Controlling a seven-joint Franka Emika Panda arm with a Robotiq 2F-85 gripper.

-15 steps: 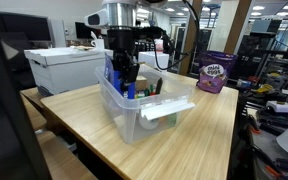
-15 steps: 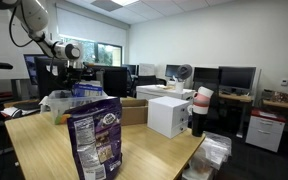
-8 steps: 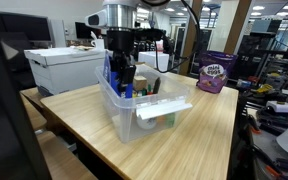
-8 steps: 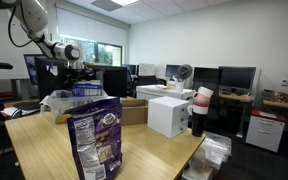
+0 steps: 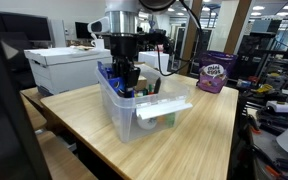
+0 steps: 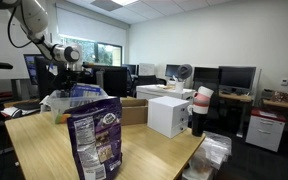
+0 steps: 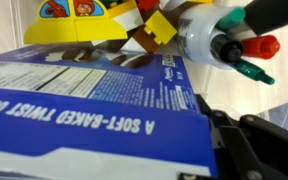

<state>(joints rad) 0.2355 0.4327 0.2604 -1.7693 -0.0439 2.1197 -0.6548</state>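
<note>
My gripper [image 5: 125, 78] hangs down into a clear plastic bin [image 5: 154, 122] on the wooden table and is opening to let go of a blue snack box [image 5: 108, 74], which is tilted inside the bin. In the wrist view the blue box [image 7: 84, 110] with white lettering fills the lower left. One dark finger [image 7: 252, 145] is at its right edge and the other finger is hidden behind it. Below lie a bundle of markers [image 7: 234, 40] and yellow and red toy blocks and a toy car. In an exterior view the gripper [image 6: 68, 72] and blue box [image 6: 87, 91] show at the far left.
A purple snack bag [image 5: 214, 72] stands at the far end of the table; it is close to the camera in an exterior view [image 6: 96, 138]. A white box [image 5: 69, 65] stands beside the bin. A cardboard box [image 6: 134, 110] and another white box [image 6: 168, 115] are also on the table.
The gripper has dropped a little deeper into the bin, and the blue box has tipped from nearly upright to a slant.
</note>
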